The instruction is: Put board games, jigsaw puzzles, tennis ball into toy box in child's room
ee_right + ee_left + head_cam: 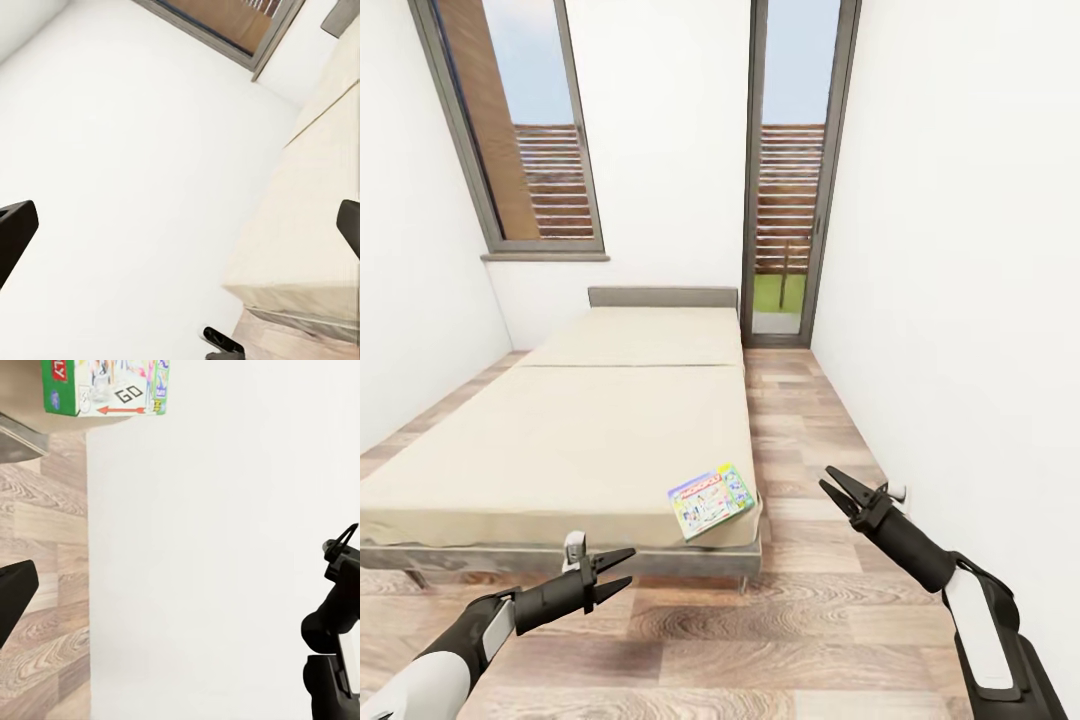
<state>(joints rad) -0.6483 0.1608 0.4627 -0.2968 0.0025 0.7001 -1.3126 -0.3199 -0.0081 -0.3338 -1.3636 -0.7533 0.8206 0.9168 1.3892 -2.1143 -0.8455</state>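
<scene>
Bedroom view: one board game (711, 500) lies flat at the bed's (560, 440) near right corner.
I see my left tool (622, 572) and right tool (833, 487) both spread, seemingly empty, over wood floor (760, 640).

A board game (711, 500), a thin flat box with a green border, white centre, cartoon print and red lettering, lies face up on the bed (560, 440), at the near corner toward the robot's right, turned askew to the mattress edges. The bed's cream mattress, split by a seam, rests on a dark frame
</scene>
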